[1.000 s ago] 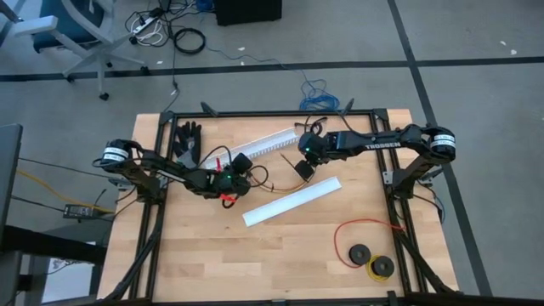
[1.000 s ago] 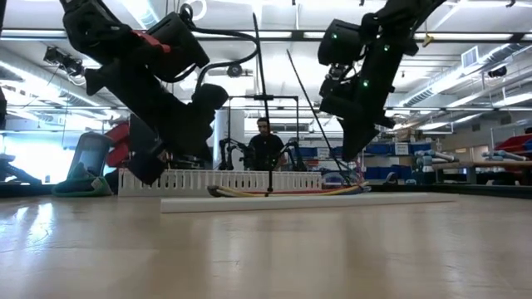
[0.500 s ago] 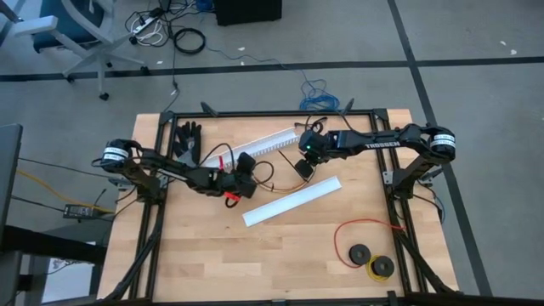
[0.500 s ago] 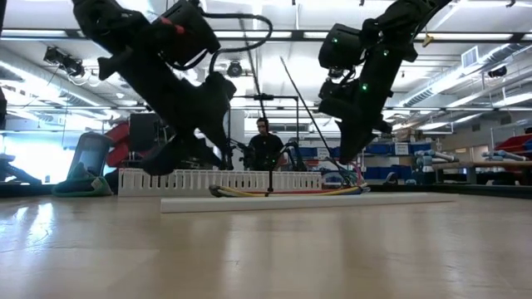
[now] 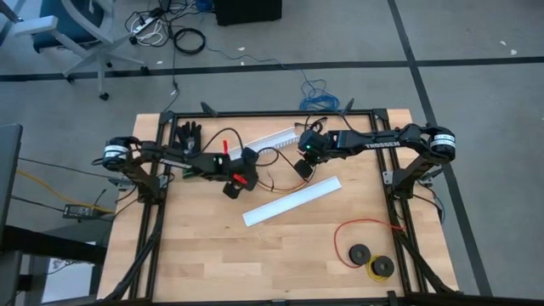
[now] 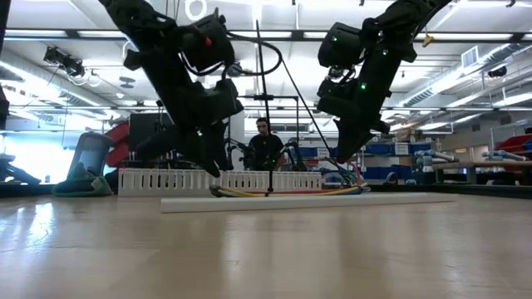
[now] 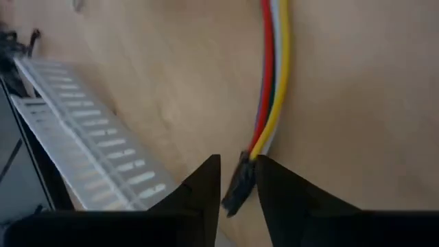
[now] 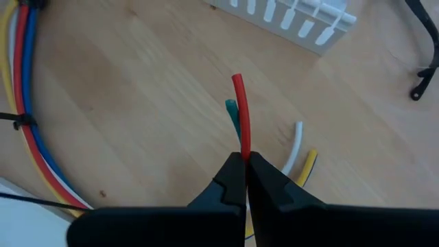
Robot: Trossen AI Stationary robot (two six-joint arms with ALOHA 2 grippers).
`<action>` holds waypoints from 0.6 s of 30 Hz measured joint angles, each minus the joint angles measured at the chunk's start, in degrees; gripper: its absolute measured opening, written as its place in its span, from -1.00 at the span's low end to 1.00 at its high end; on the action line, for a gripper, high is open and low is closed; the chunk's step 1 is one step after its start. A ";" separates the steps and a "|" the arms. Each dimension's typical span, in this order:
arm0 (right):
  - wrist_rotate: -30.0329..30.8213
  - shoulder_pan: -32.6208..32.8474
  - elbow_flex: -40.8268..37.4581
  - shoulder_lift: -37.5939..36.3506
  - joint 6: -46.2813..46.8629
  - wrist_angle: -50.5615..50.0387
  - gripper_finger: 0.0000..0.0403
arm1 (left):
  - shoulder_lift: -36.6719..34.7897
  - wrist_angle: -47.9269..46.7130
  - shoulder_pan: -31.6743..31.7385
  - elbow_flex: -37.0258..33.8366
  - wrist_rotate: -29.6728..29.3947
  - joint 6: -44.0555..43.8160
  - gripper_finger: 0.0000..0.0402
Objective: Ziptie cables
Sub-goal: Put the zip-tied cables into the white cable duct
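The cables (image 7: 273, 75), thin red, white, yellow and green wires, lie on the wooden table and end in a small dark plug (image 7: 236, 185). My left gripper (image 7: 238, 168) (image 5: 234, 185) slants down over that end, fingers slightly apart with the plug between them. My right gripper (image 8: 245, 159) (image 5: 304, 167) is shut on a red wire (image 8: 239, 113). Teal, white and yellow wire ends (image 8: 296, 147) lie beside it. The bundle (image 8: 24, 103) curves past with a black ziptie (image 8: 20, 122) around it. My left gripper has a finger on either side of the cables' plug (image 7: 240, 175), coming down at a slant; whether the fingers touch it, I cannot tell. My right gripper pinches the red wire (image 8: 242, 147) between its two fingertips, near the wire's free end. That end sticks out beyond the fingers, above the table.
A long white slotted channel and a plain white strip lie mid-table. A black glove (image 5: 189, 140) is at the far left. A red wire loop (image 5: 365, 231) with black spools (image 5: 359, 253) sits near the right front. A person (image 6: 264, 148) stands beyond the table.
My left gripper has swung toward the table's near and right edges, sunk a little and rolled; it now points more steeply down next to the cables.
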 joint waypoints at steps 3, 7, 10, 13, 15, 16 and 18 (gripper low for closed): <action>-0.02 0.00 0.00 0.00 -0.04 0.00 -1.00 | 0.24 -1.16 1.42 0.00 -0.02 1.39 -0.54; -0.04 -0.01 0.00 0.00 -0.85 0.14 -1.00 | 2.05 -2.10 1.84 -0.02 0.26 1.87 -0.56; -0.11 -0.07 0.00 0.00 -0.94 0.38 -1.00 | 4.23 -1.66 1.83 -0.02 0.23 3.20 -0.56; -0.29 -0.07 0.00 0.00 -0.94 0.44 -1.00 | 6.58 0.07 1.81 0.05 -2.04 5.35 -0.56; -0.28 -0.07 0.00 0.00 -0.94 0.46 -1.00 | 7.39 1.57 1.52 0.07 -4.70 6.35 -0.57; -0.43 -0.07 0.00 0.00 -0.95 0.47 -1.00 | 7.58 2.44 1.38 0.04 -5.92 6.88 -0.57; -0.65 -0.07 0.00 0.00 -0.96 0.44 -1.00 | 7.55 3.59 1.05 -0.02 -7.72 7.48 -0.58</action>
